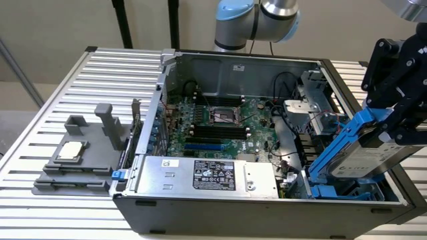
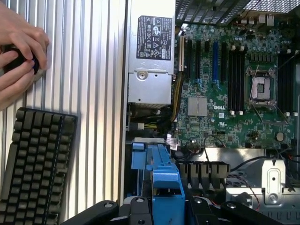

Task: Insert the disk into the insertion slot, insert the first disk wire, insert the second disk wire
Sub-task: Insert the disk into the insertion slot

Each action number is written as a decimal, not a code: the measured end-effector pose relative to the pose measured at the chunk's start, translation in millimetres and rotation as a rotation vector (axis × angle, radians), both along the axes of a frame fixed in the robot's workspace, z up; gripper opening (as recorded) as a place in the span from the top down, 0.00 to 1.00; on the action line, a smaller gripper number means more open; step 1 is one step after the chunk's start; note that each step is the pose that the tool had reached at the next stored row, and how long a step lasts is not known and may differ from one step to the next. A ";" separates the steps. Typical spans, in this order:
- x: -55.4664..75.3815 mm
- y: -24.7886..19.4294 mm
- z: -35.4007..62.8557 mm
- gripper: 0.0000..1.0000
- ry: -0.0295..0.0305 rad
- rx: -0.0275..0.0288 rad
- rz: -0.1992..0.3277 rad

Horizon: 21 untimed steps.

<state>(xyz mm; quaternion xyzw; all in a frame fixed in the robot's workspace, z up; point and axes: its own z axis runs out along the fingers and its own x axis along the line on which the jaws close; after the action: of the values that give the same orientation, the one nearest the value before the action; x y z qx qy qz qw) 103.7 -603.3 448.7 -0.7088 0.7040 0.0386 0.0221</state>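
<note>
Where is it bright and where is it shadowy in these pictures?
Exterior view: the ribbed table is evenly bright, while the back wall of the case sits in shade. Wrist view: the same table gleams in pale stripes, and the gap next to the silver power supply is dark.

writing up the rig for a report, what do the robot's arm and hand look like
A silver-grey tubular arm with a pale blue rounded joint cap. The black hand is built of angular hinged links joined by round pivot pins, with no markings that can be read.
</note>
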 end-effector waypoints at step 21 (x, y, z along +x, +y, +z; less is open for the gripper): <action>2.0 0.1 -6.2 0.68 0.0062 -0.0002 0.001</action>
<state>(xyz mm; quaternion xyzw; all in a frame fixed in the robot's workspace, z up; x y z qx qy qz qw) 105.7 -603.2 442.5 -0.7089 0.7038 0.0407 0.0198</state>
